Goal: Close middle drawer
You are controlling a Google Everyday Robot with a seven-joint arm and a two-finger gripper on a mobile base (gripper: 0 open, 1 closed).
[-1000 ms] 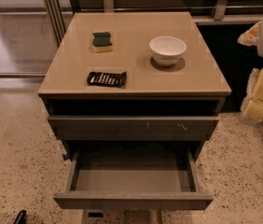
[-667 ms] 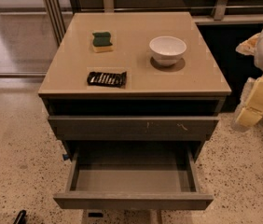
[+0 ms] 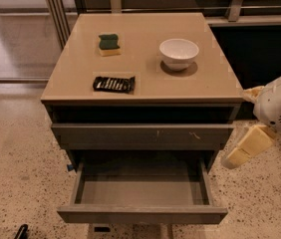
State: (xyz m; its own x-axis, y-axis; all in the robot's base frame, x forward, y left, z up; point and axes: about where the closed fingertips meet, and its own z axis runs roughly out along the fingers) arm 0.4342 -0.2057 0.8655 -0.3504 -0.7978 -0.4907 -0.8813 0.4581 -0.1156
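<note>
The middle drawer (image 3: 142, 214) is the plain grey one pulled far out at the bottom of the cabinet. Its inside is empty. Above it is the shut top drawer (image 3: 141, 134), whose front has pale scratch marks. My gripper (image 3: 237, 127) hangs at the cabinet's right side, level with the top drawer and apart from the open drawer. Its two cream fingers (image 3: 245, 147) are spread open and hold nothing.
On the beige cabinet top (image 3: 215, 86) are a white bowl (image 3: 179, 53), a green and yellow sponge (image 3: 109, 44) and a dark snack packet (image 3: 113, 84). Speckled floor surrounds the cabinet. A glass partition stands at the back left, and a dark shelf unit at the back right.
My gripper has moved down and to the left, from beside the cabinet top to the level of the top drawer. The drawers and the things on top have not moved.
</note>
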